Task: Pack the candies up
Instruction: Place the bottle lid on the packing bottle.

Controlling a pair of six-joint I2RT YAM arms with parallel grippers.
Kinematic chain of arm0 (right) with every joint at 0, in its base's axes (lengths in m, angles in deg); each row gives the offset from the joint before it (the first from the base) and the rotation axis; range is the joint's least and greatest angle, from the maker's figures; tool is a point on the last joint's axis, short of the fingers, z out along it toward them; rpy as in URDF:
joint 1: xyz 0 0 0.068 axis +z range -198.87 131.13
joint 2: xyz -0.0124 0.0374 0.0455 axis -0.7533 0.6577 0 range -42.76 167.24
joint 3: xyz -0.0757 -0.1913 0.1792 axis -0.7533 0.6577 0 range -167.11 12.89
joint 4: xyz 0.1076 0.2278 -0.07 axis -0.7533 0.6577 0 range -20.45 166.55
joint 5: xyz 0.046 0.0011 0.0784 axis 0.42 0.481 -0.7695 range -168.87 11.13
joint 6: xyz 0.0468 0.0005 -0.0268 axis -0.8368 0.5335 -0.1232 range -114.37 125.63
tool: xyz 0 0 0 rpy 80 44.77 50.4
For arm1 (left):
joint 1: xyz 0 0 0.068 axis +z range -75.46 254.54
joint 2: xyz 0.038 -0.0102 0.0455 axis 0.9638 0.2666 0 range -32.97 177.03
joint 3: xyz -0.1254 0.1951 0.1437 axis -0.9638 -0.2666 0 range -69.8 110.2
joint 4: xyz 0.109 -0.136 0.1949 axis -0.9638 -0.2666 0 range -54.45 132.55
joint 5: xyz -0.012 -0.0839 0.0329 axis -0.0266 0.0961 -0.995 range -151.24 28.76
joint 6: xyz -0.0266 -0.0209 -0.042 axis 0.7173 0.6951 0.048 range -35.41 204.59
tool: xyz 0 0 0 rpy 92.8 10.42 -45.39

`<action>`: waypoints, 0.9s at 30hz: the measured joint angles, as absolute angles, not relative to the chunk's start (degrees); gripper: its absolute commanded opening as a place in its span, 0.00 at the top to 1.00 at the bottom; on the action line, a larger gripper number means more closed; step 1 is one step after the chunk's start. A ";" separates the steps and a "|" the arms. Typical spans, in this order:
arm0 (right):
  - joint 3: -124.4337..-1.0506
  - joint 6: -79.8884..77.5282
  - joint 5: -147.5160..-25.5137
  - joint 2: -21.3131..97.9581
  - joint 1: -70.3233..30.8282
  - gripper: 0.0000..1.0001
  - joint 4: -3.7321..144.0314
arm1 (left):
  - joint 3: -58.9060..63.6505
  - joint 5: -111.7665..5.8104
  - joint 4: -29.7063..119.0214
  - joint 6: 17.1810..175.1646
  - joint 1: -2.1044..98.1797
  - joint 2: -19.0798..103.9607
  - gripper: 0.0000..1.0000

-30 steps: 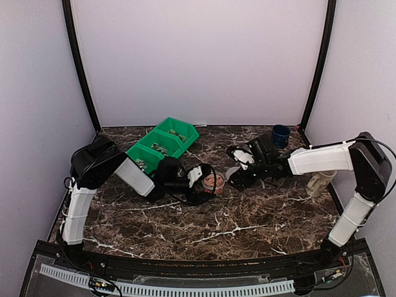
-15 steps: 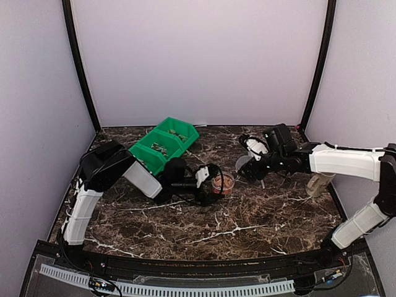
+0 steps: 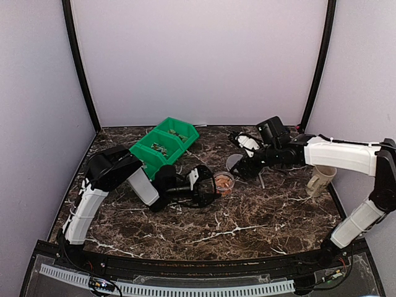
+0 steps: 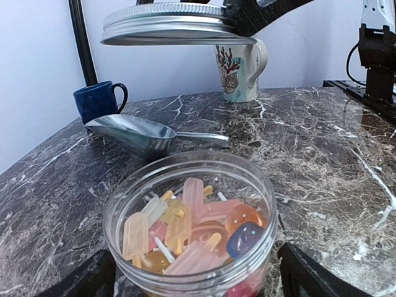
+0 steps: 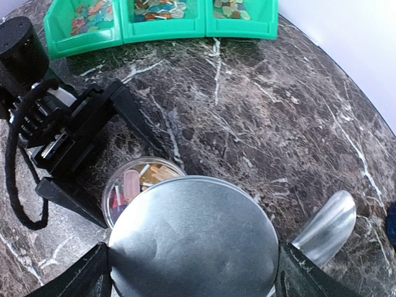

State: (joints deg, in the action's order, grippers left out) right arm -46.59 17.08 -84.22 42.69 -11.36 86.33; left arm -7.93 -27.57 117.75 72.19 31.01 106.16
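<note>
Candies (image 4: 192, 229): heaped in the clear jar (image 4: 189, 158), which stands on the desk (image 3: 247, 229).
Left gripper (image 3: 210, 185): fingers (image 4: 309, 278) spread, flanking the jar.
Right gripper (image 5: 195, 266): fingers pinching the metal lid (image 5: 192, 235), raised near the jar.
Metal scoop (image 4: 139, 133): lying to the right of the jar.

Matt metal lid (image 5: 193, 238), clear plastic jar (image 4: 204, 283), glossy translucent candies (image 4: 192, 210)

The candies (image 4: 192, 229) are translucent pieces, some popsicle-shaped with pale sticks, some round (pink, orange, yellow, 1 blue). They are heaped loosely inside a clear round jar (image 4: 192, 159), below its rim. More mixed-colour pieces lie in all 3 compartments of the green bin (image 5: 161, 31).
</note>
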 measured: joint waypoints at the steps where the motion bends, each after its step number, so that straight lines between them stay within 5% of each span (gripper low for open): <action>1: -47.33 17.56 -84.76 43.52 -11.01 0.14 86.48 | -7.84 -26.87 118.87 73.06 31.27 106.69 0.06; 15: -52.45 21.69 -88.15 49.99 -9.85 0.13 89.96 | -4.50 -21.14 115.98 75.60 32.56 108.07 0.01; 27: -53.48 23.48 -88.50 50.17 -9.83 0.13 92.91 | -0.98 -18.72 102.89 73.39 32.39 106.56 0.11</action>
State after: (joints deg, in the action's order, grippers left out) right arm -53.48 23.48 -88.50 50.17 -9.83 92.91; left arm -0.98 -18.72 102.89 73.39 32.39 106.56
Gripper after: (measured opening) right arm 0.873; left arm 0.914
